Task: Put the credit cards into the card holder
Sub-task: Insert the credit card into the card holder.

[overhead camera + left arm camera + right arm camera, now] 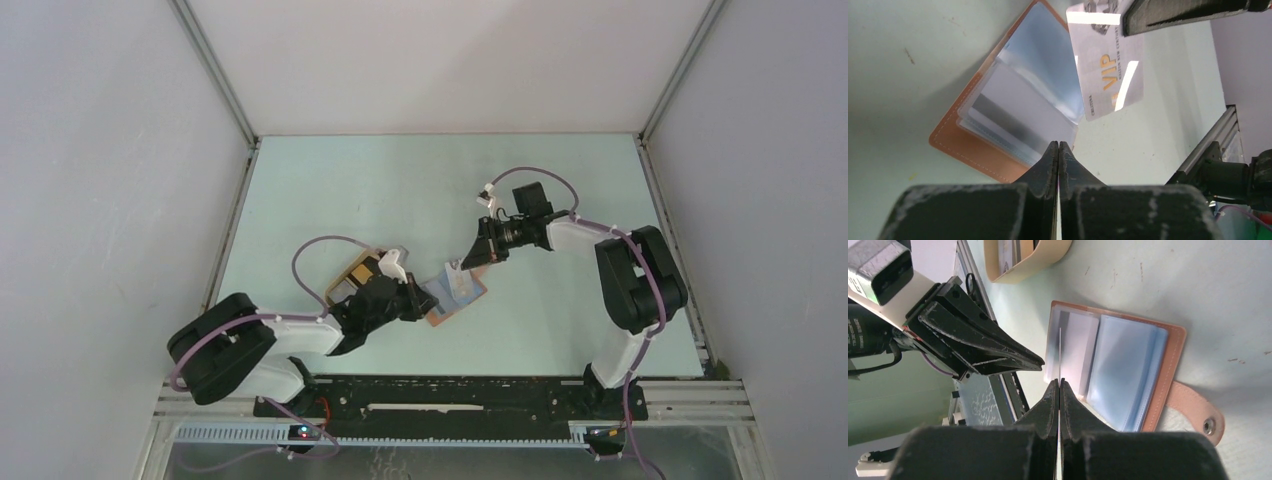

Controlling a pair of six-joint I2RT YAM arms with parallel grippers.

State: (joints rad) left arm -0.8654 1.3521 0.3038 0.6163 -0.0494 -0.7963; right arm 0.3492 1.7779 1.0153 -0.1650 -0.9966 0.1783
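Right gripper point(1059, 382) is clenched on a pale card point(1110, 75) marked VIP, pinching it by one short end. The card sticks straight out past the fingertips. From the right wrist it shows edge-on, as a thin line aimed at the left page of the card holder point(955, 137).

The holder lies open and flat on the worktop point(400, 190), clear sleeves up and snap strap out to one side. One sleeve on that left page already has a white card with a dark stripe in it.

Here's what the coming move turns on. The held card hangs in the air just above the holder's edge, long axis running down towards the sleeves, tilted and not yet touching them. The holder sits ahead of and below the right gripper, so by my reading the card has to go forward and down, lined up with a sleeve mouth. I can't make out which way those mouths face.

Left gripper point(1058, 145) is clamped tight, tips right at the holder's near edge beside the sleeves. Whether it has nipped a sleeve or is only pressing there, I can't tell. Both arms are close, but the right one carries the card.

The tan tray point(1048, 255) with more cards sits just beyond.
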